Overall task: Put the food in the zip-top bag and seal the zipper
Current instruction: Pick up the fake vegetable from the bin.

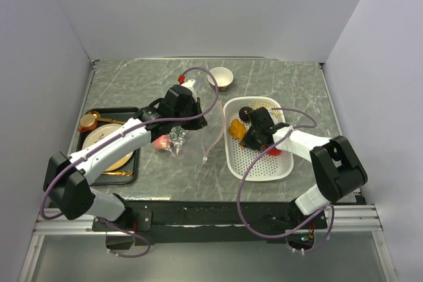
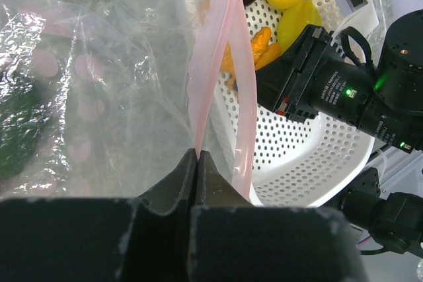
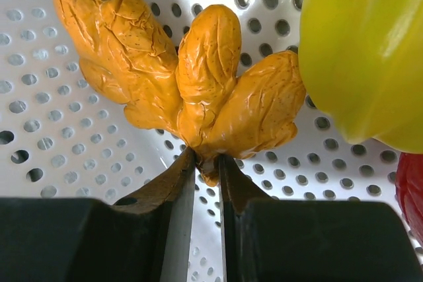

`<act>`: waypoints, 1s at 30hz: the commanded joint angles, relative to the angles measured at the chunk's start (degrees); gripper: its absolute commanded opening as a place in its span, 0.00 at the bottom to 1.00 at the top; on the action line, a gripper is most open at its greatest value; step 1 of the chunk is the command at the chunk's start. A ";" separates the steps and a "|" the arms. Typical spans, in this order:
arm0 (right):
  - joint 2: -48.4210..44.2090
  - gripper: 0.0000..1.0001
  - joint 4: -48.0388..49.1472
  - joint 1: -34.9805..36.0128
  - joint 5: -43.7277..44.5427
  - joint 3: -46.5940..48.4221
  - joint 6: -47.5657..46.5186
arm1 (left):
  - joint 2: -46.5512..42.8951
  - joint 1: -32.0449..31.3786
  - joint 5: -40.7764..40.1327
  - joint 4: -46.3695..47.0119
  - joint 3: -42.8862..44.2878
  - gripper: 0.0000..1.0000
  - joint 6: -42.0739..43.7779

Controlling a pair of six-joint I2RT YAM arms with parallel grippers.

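Left arm (image 1: 112, 143) stretched from lower left of top view to centre. My left fingers (image 2: 196, 166) clenched on zip-top bag (image 2: 99, 84) at zipper (image 2: 213, 57), bottom centre of wrist view. Bag on counter (image 1: 132, 77), just left of basket (image 1: 264, 163). Right arm (image 1: 301, 142) folded at lower right, wrist down in basket. My right fingers (image 3: 205, 162) grasping orange food piece (image 3: 192, 77) by narrow end. Yellow piece (image 3: 357, 51) cut off upper right; red piece (image 3: 413, 193) mere sliver at lower right edge. Bag contents blurred behind crinkled plastic.

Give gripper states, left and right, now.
Left gripper: closed, pinching the zipper.
Right gripper: closed on the tip of the orange food in the basket.
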 commanded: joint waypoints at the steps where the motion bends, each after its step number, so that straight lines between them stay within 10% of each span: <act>1: -1.17 0.00 -0.78 -0.27 1.75 1.25 -1.60 | -1.72 -0.07 -0.37 0.85 -0.09 0.01 0.50; 30: -27.19 0.00 -18.27 0.43 -0.43 13.20 -16.63 | 1.01 -0.07 1.47 2.25 1.14 0.01 0.15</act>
